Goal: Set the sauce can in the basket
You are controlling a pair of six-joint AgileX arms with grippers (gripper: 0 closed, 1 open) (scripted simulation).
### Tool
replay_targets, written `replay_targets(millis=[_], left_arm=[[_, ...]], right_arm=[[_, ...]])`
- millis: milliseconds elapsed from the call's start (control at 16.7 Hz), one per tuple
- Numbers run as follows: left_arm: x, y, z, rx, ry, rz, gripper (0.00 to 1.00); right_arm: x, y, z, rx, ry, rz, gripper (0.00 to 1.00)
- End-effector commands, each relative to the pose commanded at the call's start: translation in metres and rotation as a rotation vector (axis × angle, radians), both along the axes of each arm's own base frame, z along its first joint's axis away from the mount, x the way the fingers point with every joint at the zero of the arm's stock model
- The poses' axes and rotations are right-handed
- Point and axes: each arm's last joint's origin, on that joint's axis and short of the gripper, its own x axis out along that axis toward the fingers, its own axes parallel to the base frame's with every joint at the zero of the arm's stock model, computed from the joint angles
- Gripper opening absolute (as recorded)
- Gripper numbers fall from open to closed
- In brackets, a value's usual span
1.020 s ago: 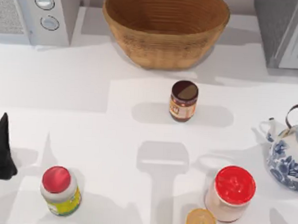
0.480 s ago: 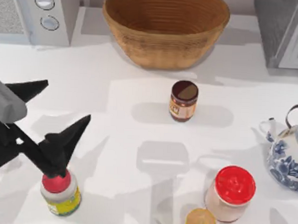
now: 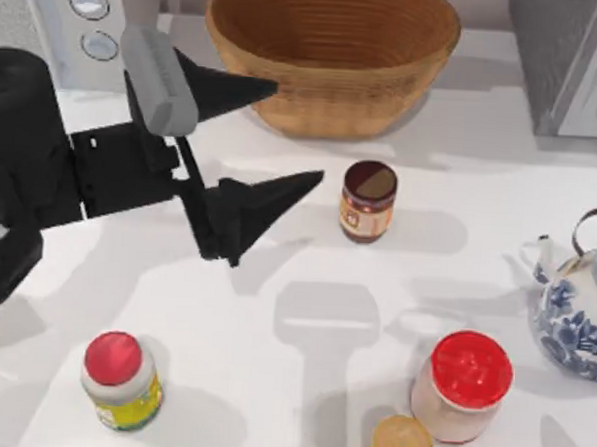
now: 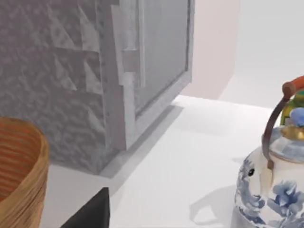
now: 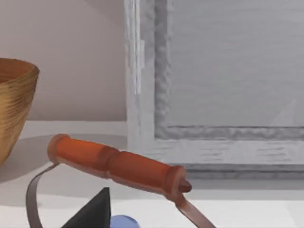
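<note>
You see a glossy dark lid on the sauce can (image 3: pixel 368 200), a coarse woven wicker basket (image 3: pixel 331 57), glazed teapot (image 3: pixel 577 310), smooth matt white tabletop (image 3: pixel 270 382).

**Left arm stretched across the counter, gripper spread wide**

The left arm reaches in from the top view's left side, its black wrist block lying roughly level and pointing toward the right. The left gripper (image 3: pixel 286 133) has its two black pointed fingers (image 3: pixel 265 197) held far apart, one toward the far side of the counter, the other nearer, holding nothing between them.
</note>
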Motion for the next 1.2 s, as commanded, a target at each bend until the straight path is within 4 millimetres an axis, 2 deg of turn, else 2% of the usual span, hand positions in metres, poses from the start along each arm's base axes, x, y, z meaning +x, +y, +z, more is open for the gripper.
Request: replay_targets(millis=[240, 420, 540, 780, 900, 1020, 1200], left_arm=[[0.058, -0.028, -0.036, -0.028, -0.054, -0.143, 1.00], [0.092, -0.038, -0.080, -0.039, -0.067, -0.209, 1.00], [0.108, -0.039, -0.113, -0.042, -0.059, -0.235, 1.00], [0.124, -0.033, -0.173, -0.043, -0.023, -0.254, 1.00], [0.127, -0.029, -0.192, -0.043, -0.006, -0.254, 1.00], [0.128, -0.027, -0.202, -0.042, 0.002, -0.252, 1.00], [0.128, -0.027, -0.202, -0.042, 0.002, -0.252, 1.00]], right_arm=[[0.000, 0.000, 0.000, 0.000, 0.000, 0.000, 1.00], [0.000, 0.000, 0.000, 0.000, 0.000, 0.000, 1.00], [0.000, 0.000, 0.000, 0.000, 0.000, 0.000, 1.00], [0.000, 0.000, 0.000, 0.000, 0.000, 0.000, 1.00], [0.000, 0.000, 0.000, 0.000, 0.000, 0.000, 1.00], [0.000, 0.000, 0.000, 0.000, 0.000, 0.000, 1.00], [0.000, 0.000, 0.000, 0.000, 0.000, 0.000, 1.00]])
